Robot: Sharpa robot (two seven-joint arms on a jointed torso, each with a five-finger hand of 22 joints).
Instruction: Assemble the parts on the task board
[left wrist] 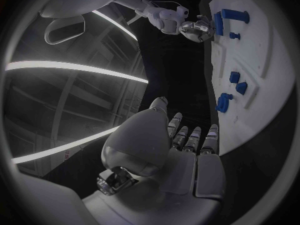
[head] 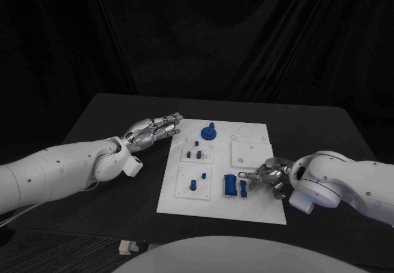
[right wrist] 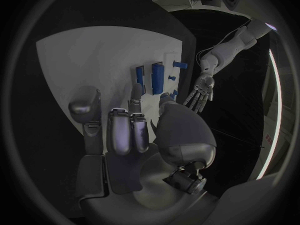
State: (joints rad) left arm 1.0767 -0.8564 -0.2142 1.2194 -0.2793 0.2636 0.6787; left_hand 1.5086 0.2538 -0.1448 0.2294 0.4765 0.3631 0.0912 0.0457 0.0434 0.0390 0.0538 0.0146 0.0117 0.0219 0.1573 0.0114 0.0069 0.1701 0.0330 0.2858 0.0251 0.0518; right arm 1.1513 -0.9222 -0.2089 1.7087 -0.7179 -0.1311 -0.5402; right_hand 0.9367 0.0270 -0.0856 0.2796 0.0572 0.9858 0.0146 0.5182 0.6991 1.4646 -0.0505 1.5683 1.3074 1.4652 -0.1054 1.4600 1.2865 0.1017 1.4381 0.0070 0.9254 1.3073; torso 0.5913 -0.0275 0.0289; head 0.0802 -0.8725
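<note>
blue parts (head: pixel 232 186) beside right hand (head: pixel 267 178) fingers (head: pixel 246 175)

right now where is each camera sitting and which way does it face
Head view: on the robot's head, looking down at the task board; both arms, left hand and right hand show.
Left wrist view: behind the left hand, facing the task board.
Right wrist view: behind the right hand, facing the task board.
Shared: all show the blue parts; each wrist view shows the other hand.

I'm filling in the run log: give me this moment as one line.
left hand: open, at task board far-left edge | right hand: fingers by blue parts, grasp unclear | assembly: unfinished
</note>
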